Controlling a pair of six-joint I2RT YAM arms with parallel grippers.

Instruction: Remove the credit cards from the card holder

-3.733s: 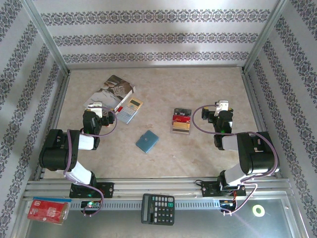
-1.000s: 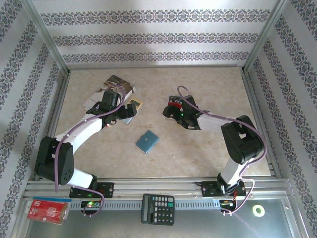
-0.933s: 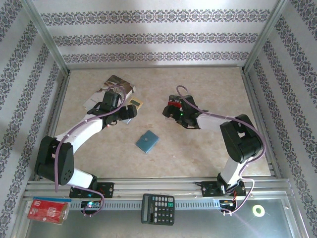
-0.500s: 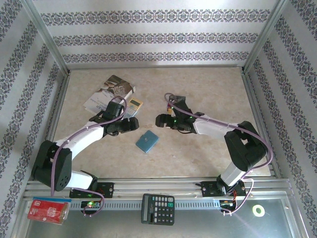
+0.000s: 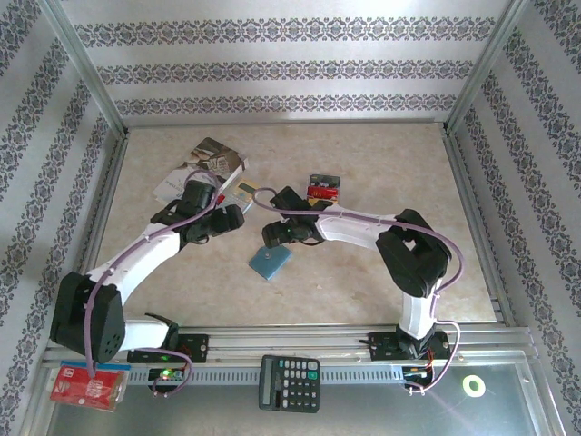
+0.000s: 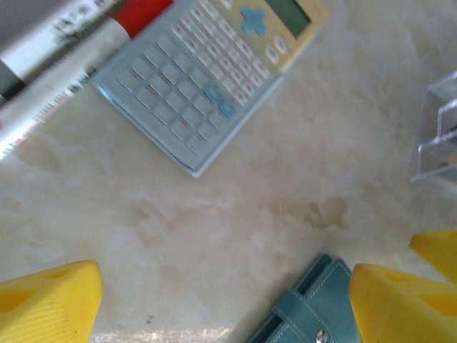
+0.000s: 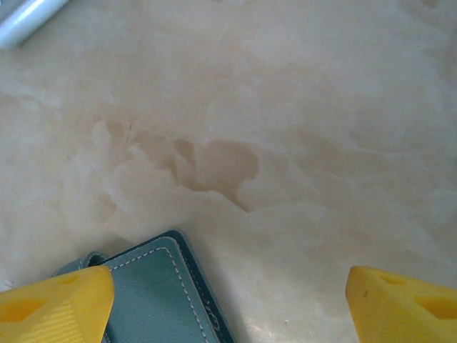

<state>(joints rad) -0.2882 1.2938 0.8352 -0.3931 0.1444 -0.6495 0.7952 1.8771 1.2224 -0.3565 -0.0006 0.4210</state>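
Since a second ago, the left gripper [image 6: 221, 294] has been brought to 10 o'clock of the wallet [image 5: 270, 262], the right gripper [image 7: 228, 296] to 12. Both are spread wide and empty. The cards [image 5: 324, 188] are left uncovered at 1.

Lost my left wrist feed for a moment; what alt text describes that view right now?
The left gripper hangs open over the beige table, yellow fingers wide apart, with a corner of the blue card holder, snap showing, at the bottom edge beside the finger at picture right. Beyond lie a silver-gold pocket calculator, a printed booklet and a clear plastic stand.
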